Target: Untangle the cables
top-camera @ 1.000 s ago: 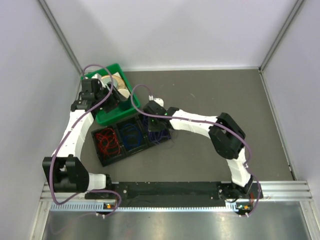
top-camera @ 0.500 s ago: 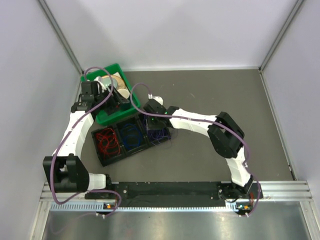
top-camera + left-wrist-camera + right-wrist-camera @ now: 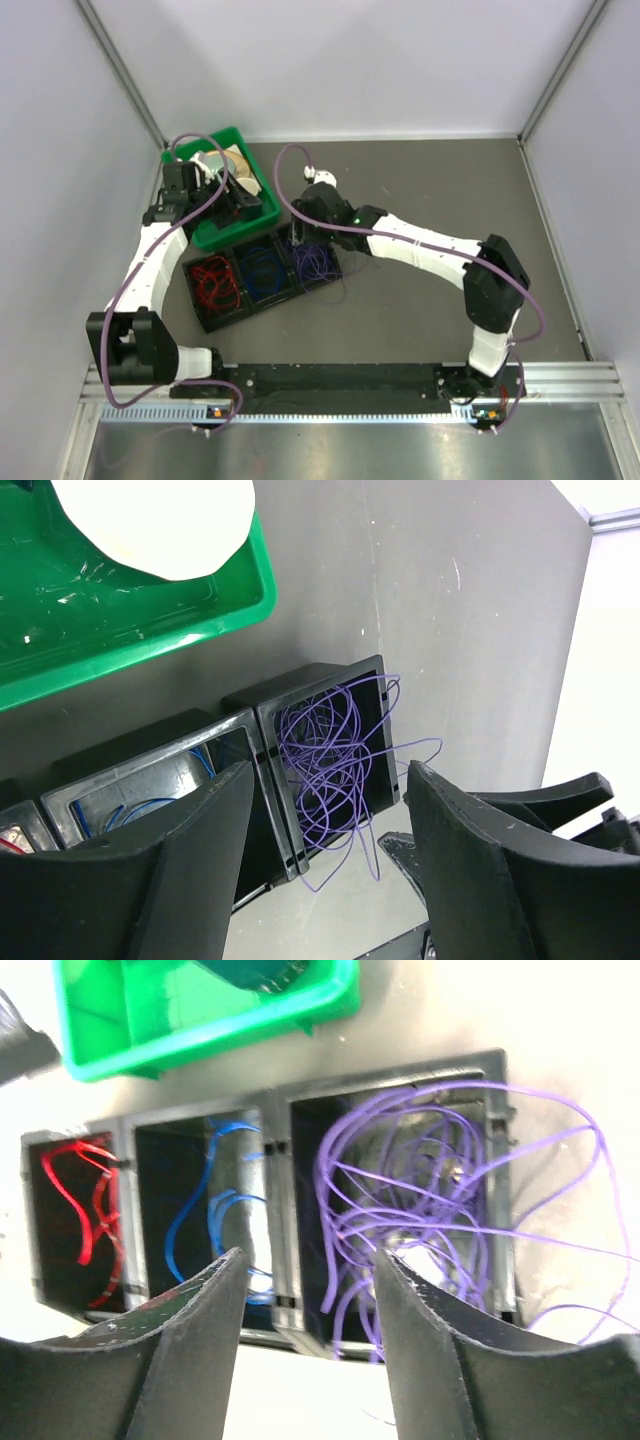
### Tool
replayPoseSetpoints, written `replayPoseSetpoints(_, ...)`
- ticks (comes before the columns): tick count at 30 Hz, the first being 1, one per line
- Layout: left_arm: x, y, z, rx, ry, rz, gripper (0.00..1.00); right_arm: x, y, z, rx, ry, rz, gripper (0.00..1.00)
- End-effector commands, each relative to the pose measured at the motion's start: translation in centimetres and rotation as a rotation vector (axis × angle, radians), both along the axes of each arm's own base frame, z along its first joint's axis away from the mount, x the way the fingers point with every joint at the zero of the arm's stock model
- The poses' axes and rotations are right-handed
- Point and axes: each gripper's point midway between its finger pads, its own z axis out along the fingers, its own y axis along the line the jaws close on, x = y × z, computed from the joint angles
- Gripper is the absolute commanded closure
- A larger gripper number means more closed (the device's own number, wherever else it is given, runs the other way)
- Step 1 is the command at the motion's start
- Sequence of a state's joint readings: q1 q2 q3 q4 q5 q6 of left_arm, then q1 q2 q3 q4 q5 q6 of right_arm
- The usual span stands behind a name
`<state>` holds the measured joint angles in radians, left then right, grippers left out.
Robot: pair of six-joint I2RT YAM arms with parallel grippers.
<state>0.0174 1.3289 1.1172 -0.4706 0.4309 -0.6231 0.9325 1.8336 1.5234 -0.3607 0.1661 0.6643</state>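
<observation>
Right claw (image 3: 310, 1265), jaws parted, hides the purple cables' (image 3: 405, 1205) nearest loops.

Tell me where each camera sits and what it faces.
Top view: above and behind the arms, looking down on the table; both arms show, plus green bin and black tray.
Left wrist: on the left gripper, looking down between its open fingers at the purple wires.
Right wrist: on the right gripper, looking down between its open fingers at red wires, blue wires, purple wires.
Shared: both wrist views show the purple wires and the green bin.
</observation>
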Motion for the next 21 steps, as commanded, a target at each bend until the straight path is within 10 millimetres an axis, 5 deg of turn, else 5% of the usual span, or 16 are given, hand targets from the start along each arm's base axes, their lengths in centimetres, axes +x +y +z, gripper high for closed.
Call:
replayPoseSetpoints(1, 0.5, 0.0, 1.1, 0.000, -0.057, -0.013, 0.32, -0.4, -2.6, 1.9, -0.009, -0.091, 0.007, 0.45)
replayPoseSetpoints(4, 0.5, 0.0, 1.2, 0.008, -0.063, -0.017, 0.31, -2.0, -4.6, 1.2, -0.036, -0.162, 0.056, 0.33)
replayPoseSetpoints(8, 0.6, -0.1, 0.9, 0.002, -0.055, -0.022, 0.31, -6.0, -6.1, -2.3, -0.144, -0.235, 0.195, 0.18)
replayPoseSetpoints(13, 0.9, -0.5, 0.6, -0.032, -0.039, -0.025, 0.31, -11.2, -5.4, -4.7, -0.242, -0.310, 0.340, 0.09)
replayPoseSetpoints(19, 1.0, -0.8, 0.2, -0.045, -0.036, -0.039, 0.31, -11.5, -4.7, -8.9, -0.325, -0.245, 0.356, 0.15)
replayPoseSetpoints(21, 1.0, -1.0, -0.2, -0.053, -0.021, -0.051, 0.31, -11.0, -3.7, -8.8, -0.330, -0.253, 0.350, 0.18)
